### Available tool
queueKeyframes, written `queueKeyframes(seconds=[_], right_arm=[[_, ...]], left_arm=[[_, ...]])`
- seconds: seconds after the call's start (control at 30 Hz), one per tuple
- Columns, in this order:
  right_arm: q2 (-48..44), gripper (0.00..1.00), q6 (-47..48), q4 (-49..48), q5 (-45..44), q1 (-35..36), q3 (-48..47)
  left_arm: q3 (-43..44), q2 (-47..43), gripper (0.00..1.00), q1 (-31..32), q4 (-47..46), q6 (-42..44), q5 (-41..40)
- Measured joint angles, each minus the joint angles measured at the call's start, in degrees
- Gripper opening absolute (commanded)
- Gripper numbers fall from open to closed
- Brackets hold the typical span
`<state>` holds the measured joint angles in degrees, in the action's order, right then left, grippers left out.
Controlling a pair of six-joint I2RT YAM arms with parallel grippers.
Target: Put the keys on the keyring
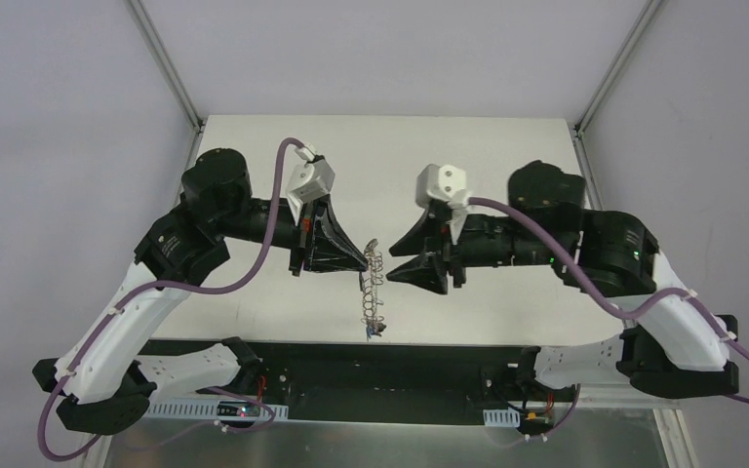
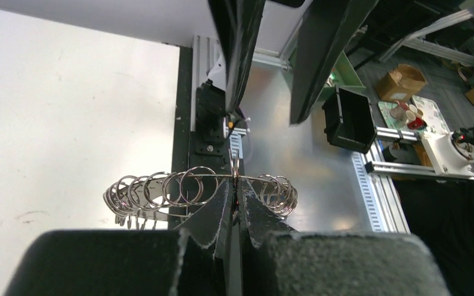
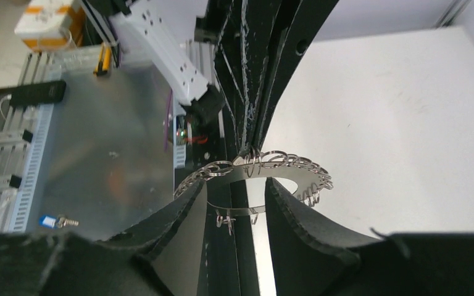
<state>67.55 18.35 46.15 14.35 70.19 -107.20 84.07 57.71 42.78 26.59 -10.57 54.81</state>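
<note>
Both arms reach inward, elbows out, meeting in mid-air above the tabletop (image 1: pixel 468 156). The left claw (image 1: pixel 363 261) is pressed together, pinching the keyring (image 1: pixel 374 288) by its rim. The right claw (image 1: pixel 390 263) stands spread, just short of the ring.

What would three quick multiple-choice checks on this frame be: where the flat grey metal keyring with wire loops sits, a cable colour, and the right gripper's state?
1. Where is the flat grey metal keyring with wire loops?
A. lying flat on the white table
B. held in mid-air by the left gripper
C. in a bin

2. What colour are the robot's cables?
A. purple
B. yellow
C. green

3. How does the right gripper stand?
A. shut on the keyring
B. shut on nothing
C. open

Answers:
1. B, the left gripper pinches its rim.
2. A, they show purple in the top view.
3. C, its jaws stand apart, with the keyring just beyond their tips.
</note>
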Motion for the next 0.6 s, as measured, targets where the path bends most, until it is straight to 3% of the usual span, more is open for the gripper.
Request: queueKeyframes(seconds=[0.27,0.6], right_arm=[[6.1,0.4,2.0,7.5,3.1,-1.4,-0.8],[6.2,0.35,1.8,6.6,7.7,-5.2,-1.1]], left_arm=[[2.4,2.7,0.0,0.0,8.6,3.8,2.1],[3.0,4.5,0.0,0.0,14.6,6.7,2.2]])
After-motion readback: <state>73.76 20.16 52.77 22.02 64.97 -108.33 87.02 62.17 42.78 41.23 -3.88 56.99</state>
